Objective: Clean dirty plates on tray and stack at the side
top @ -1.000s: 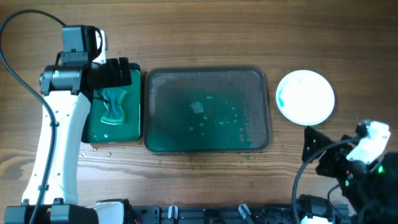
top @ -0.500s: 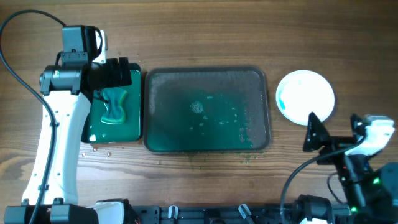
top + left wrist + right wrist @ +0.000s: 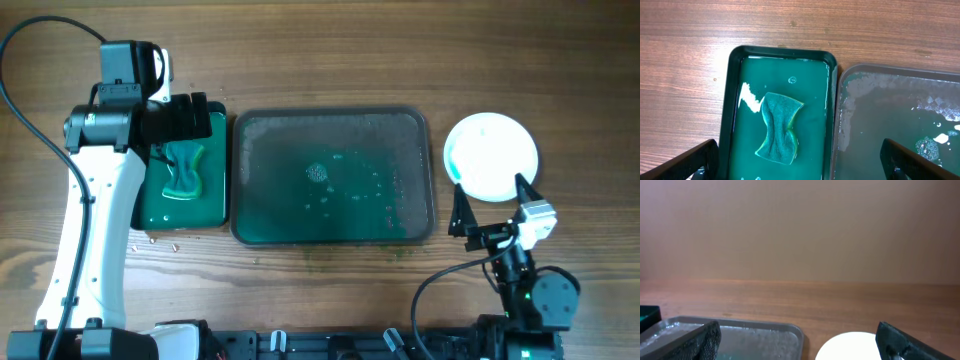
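A white plate [image 3: 491, 155] with a green smear on its left rim lies on the table right of the grey tray [image 3: 334, 118]; its edge shows in the right wrist view [image 3: 847, 347]. The tray holds only soapy green water, also seen in the left wrist view [image 3: 900, 75] and the right wrist view [image 3: 765, 327]. A green sponge [image 3: 185, 170] lies in the small green tray [image 3: 215, 205]; both show in the left wrist view, sponge [image 3: 779, 127]. My left gripper [image 3: 190, 118] is open above the sponge tray's far end. My right gripper [image 3: 490, 210] is open, empty, near the plate's front edge.
A few crumbs [image 3: 160, 240] lie on the wood in front of the small green tray. Wooden table [image 3: 330, 50] extends behind both trays. The right arm's base and cable [image 3: 520, 290] sit at the front right.
The right arm has swung left and inward from the front right corner, its open gripper now at the plate's front edge. The left arm has not moved.
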Available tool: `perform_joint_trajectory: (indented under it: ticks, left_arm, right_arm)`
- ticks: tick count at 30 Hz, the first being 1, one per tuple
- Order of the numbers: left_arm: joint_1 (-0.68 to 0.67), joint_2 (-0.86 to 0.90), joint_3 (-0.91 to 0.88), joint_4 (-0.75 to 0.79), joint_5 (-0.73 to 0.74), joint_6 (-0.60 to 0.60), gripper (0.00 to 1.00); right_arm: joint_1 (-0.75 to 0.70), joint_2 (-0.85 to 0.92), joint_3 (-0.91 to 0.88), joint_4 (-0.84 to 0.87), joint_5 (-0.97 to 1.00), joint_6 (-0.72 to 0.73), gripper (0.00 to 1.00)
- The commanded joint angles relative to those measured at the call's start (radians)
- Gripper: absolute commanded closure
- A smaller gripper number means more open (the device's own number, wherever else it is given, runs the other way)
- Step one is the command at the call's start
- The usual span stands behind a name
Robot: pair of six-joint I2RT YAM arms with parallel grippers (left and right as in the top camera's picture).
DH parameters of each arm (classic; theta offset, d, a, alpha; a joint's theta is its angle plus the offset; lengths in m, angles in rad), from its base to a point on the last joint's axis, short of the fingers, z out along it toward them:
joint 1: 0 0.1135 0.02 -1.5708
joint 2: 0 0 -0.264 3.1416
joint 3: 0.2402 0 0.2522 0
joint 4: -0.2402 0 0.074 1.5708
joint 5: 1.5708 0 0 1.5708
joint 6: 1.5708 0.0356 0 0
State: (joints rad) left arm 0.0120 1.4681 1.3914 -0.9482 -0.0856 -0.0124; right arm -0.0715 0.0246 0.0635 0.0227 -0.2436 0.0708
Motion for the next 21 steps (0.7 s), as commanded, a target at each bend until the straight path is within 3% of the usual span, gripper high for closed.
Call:
perform_joint_trajectory:
  ticks: [1, 21]
  left_arm:
    - [0.0, 0.006, 0.0, 0.001, -0.009, 0.005, 0.0]
    - [0.0, 0.006, 0.0, 0.001, -0.009, 0.005, 0.0]
  right_arm:
    - [0.007, -0.021, -0.061, 0.054, -0.013, 0.038, 0.0]
    - [0.007, -0.013, -0.058, -0.002, -0.013, 0.037, 0.0]
